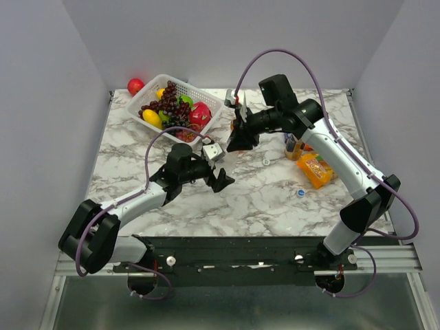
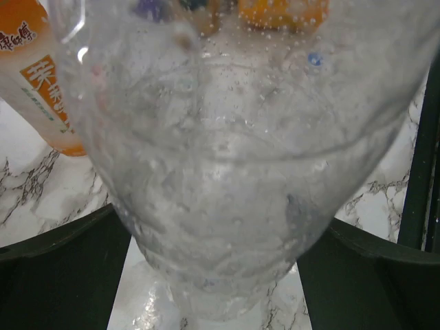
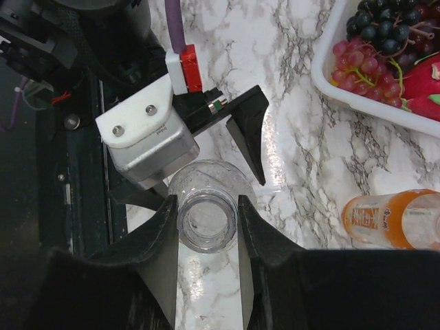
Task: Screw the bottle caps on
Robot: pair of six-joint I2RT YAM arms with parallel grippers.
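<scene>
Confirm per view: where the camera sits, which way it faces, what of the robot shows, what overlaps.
Top external: above and behind the bases, looking down on the table; both arms, left pincer and right pincer show.
Left wrist: on the left arm, looking along its fingers at the clear bottle.
Right wrist: on the right arm, looking straight down into that bottle's open mouth between its fingers; the left pincer shows too.
Shared: both wrist views show the clear bottle and an orange bottle.

We see a big clear bottle (image 2: 234,172) very close up
Our two black fingers (image 2: 55,275) frame it from both sides, an orange bottle (image 2: 38,82) stands behind on the left, a tiny blue cap (image 2: 314,59) shows through
</scene>
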